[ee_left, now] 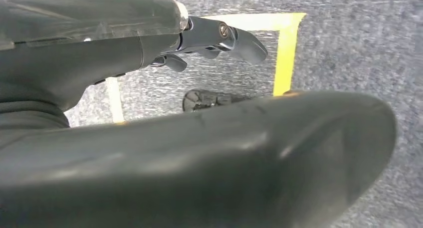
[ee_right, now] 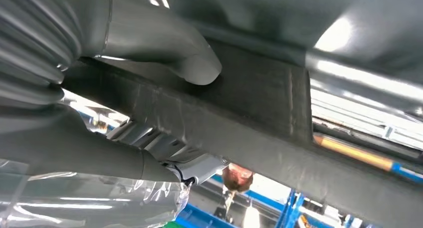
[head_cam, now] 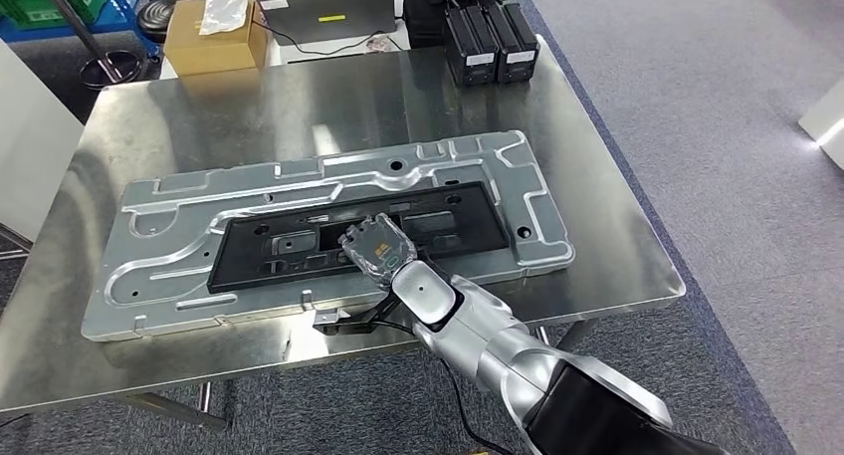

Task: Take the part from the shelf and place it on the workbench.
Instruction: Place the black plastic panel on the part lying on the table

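Note:
The part is a large stamped silver panel (head_cam: 328, 171) with a black plastic frame (head_cam: 299, 241) in its middle. It lies flat on the steel workbench (head_cam: 617, 256). My right hand (head_cam: 376, 246) reaches in from the near edge and rests over the middle of the black frame. In the right wrist view its thumb (ee_right: 189, 58) presses one face of a dark bar of the frame (ee_right: 259, 103) and a dark finger (ee_right: 90, 158) lies along the other face, so the hand grips the part. My left hand (ee_left: 209, 158) hangs over grey floor, holding nothing, its fingers (ee_left: 224, 38) stretched out.
A cardboard box (head_cam: 214, 37) and two black battery cases (head_cam: 488, 42) stand at the bench's far edge, with a grey laptop (head_cam: 323, 2) behind them. A blue rack with green crates (head_cam: 50, 2) is at the far left. Yellow floor tape (ee_left: 287, 53) lies under my left hand.

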